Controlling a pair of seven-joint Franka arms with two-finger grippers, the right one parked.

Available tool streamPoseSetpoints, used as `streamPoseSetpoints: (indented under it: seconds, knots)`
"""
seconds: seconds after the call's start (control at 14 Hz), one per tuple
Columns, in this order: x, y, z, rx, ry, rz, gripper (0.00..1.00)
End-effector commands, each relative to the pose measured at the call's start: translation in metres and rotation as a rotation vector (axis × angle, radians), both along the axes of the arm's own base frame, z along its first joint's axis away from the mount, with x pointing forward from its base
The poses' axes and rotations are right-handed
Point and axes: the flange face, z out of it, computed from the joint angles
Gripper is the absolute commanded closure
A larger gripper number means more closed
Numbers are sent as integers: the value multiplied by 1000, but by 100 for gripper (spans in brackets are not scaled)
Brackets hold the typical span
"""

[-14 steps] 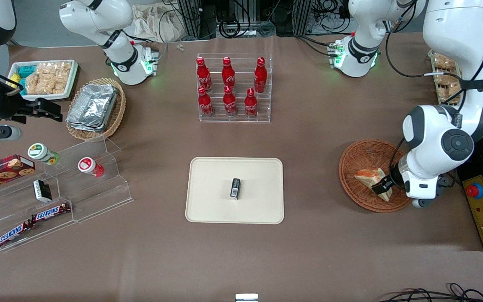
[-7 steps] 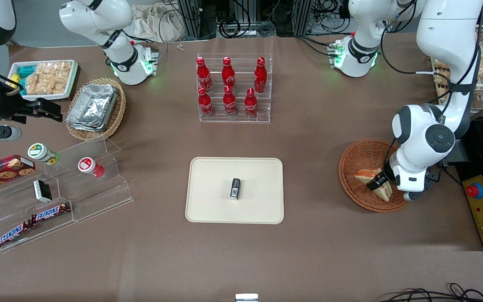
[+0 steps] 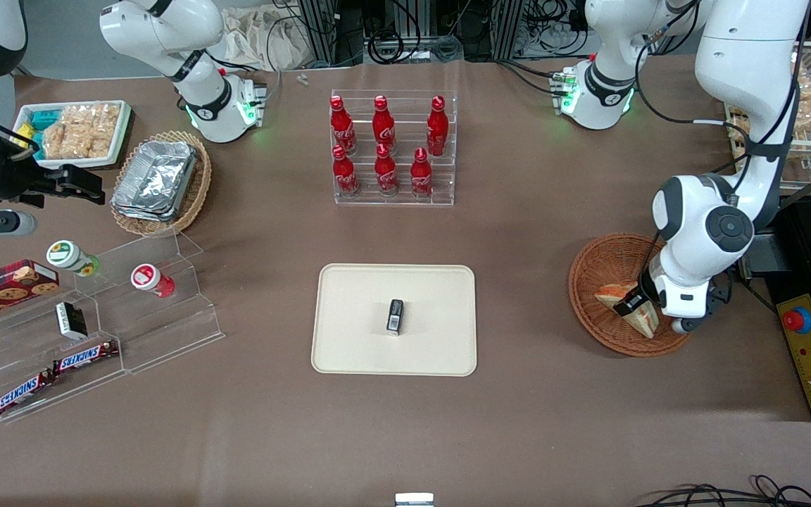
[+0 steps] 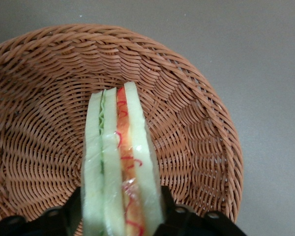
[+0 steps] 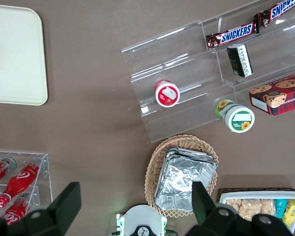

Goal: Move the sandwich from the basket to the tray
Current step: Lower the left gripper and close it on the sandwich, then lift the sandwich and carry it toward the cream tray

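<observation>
Gripping the sandwich (image 3: 629,307) by its flat bread faces, the left gripper (image 3: 636,305) sits over the round wicker basket (image 3: 599,271), at the working arm's end of the table in the front view. The wedge still rests in the basket, not yet lifted. The cream tray (image 3: 349,303) lies well apart toward the table's middle, with a small dark box (image 3: 395,315) standing near its centre. A sideways carry begun too low could catch the basket's rim and drag it along; a set-down aimed at the tray's middle could knock that box over.

From the left wrist view, the sandwich (image 4: 122,157) stands on edge between the two dark fingers (image 4: 59,219), which press on its outer bread slices, with the basket's (image 4: 201,123) woven floor below it. The clear wrap is glossy and the bread soft, so I judge the hold is the weak point: too light a squeeze and the wrapped wedge slides out during the swing; too hard and the layers crush or shear apart.

The right wrist view shows only a corner of the tray (image 5: 14,54), bare there, and adds no hazard.
</observation>
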Motion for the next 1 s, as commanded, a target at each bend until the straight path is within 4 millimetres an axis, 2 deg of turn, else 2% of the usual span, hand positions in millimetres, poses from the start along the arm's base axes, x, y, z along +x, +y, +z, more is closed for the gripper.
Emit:
streamPoseSetpoints:
  seconds: [0.0, 0.07, 0.21, 0.43, 0.64, 0.79, 0.93]
  knots:
    - [-1, -1, 2, 4, -27, 34, 95]
    - [0, -1, 4, 3, -32, 35, 100]
    - [4, -3, 16, 0, -48, 38, 100]
    - [8, -6, 53, -3, -45, 27, 100]
    - [25, -14, 120, 1, 38, -12, 100]
    - [42, -33, 176, 2, 94, -131, 100]
    - [52, -57, 218, -6, 113, -223, 100]
